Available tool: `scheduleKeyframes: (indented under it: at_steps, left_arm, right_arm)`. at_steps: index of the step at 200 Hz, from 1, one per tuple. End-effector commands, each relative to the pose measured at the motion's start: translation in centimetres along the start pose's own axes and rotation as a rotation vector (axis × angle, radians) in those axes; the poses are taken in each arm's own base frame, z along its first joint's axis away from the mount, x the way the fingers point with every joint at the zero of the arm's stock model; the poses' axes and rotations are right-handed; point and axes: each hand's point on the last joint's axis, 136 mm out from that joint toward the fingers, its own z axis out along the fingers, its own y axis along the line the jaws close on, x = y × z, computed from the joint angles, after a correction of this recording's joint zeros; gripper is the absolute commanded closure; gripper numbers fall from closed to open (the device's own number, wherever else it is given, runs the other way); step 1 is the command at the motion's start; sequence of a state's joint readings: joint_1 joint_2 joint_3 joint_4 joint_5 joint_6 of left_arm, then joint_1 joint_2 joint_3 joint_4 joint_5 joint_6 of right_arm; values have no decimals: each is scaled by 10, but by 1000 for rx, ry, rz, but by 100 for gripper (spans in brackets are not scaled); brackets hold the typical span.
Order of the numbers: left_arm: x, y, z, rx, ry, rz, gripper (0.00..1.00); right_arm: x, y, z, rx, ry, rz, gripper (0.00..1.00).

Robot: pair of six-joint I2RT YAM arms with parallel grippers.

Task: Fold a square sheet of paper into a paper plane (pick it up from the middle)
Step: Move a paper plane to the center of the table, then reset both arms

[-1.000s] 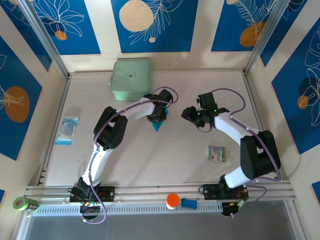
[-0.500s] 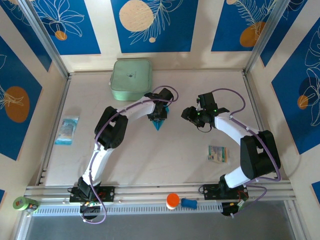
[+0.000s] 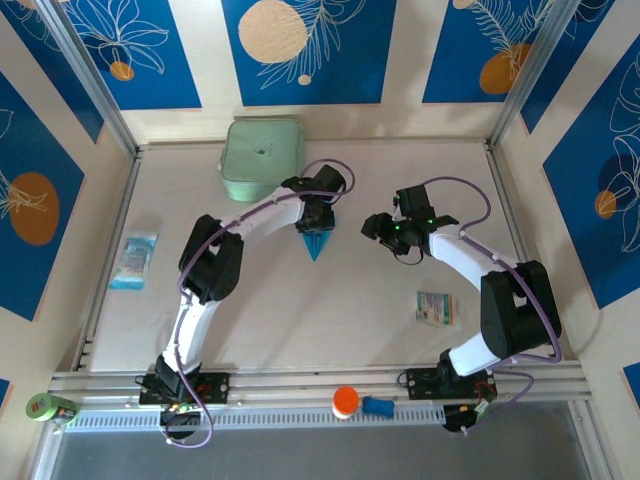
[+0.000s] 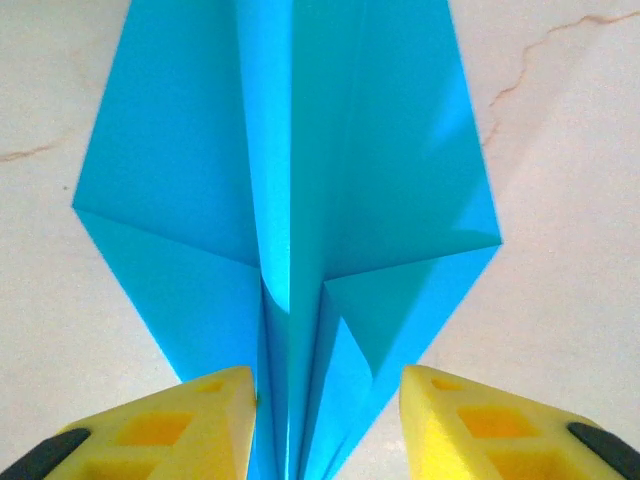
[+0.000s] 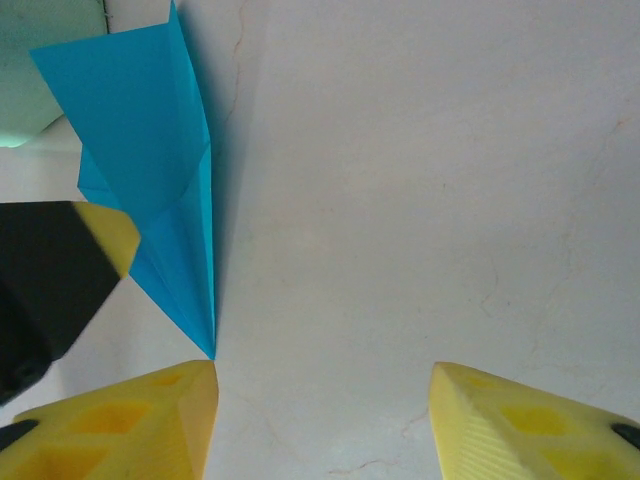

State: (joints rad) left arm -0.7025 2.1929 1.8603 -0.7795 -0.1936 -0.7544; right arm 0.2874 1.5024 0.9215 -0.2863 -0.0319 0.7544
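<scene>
The left jaws have let go and pulled back toward the far side. They now stand partly open with nothing in them. Their pads [image 4: 190, 425] flank the tapering end of the plane [image 3: 318, 245]. The left pad is raised above the paper, beside the centre fold, and the right pad stands apart from the paper.

The plane lies flat on the tabletop [image 3: 380, 310], in the middle between the two arms. In the top view its point aims at the near edge. Its creases are layered, and the wings spread to either side of a raised centre fold. From that, the folding looks finished or close to it, and this reads as the release rather than a fresh grip.

The right jaws are also partly open and empty. They sit low over the tabletop just right of the plane, whose tip comes just beside their left pad in the right wrist view.

A second ago, and half a second ago, the left jaws sat over the plane so that only a small blue tip showed. Now little more of the paper is bare, and the left arm [image 3: 255, 218] reaches farther, its elbow swung out to the left. The right arm [image 3: 470, 255] has not moved. The box [image 3: 262, 158] and the packets [image 3: 435, 307] lie where they did.
</scene>
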Motion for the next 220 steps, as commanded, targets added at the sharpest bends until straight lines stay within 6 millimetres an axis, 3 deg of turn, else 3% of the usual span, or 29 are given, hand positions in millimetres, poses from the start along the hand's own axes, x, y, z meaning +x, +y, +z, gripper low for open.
scheduleKeyframes:
  at_steps: [1,24,44,63,97,112,132,158,184,220]
  left_arm:
    - [-16,4,-38,16,-58,-22,56]
    - [-29,12,-72,21,-142,-25,54]
    - [-43,32,-108,9,-257,-39,49]
    - [-51,69,-140,-42,-387,-64,40]
    - [-52,146,-179,-187,-629,-84,9]
    - [-45,181,-183,-258,-700,-92,0]
    - [-35,228,-182,-340,-777,-135,0]
    - [-20,278,-176,-480,-862,-133,1]
    - [-13,302,-161,-538,-900,-80,1]
    - [-18,307,-124,-511,-870,45,1]
  right_arm:
    - [-3,-1,-9,13,-17,-21,40]
    - [-18,2,-26,39,-77,-57,34]
    - [-40,7,-51,67,-169,-110,24]
    - [-60,12,-75,84,-268,-175,0]
    - [-92,-7,-109,225,-451,-218,1]
    - [-106,-28,-120,321,-543,-203,1]
    - [-119,-58,-130,383,-639,-162,1]
    - [-121,-105,-129,401,-723,-76,1]
    - [-116,-135,-121,432,-767,-102,1]
    - [-109,-130,-86,380,-717,-295,1]
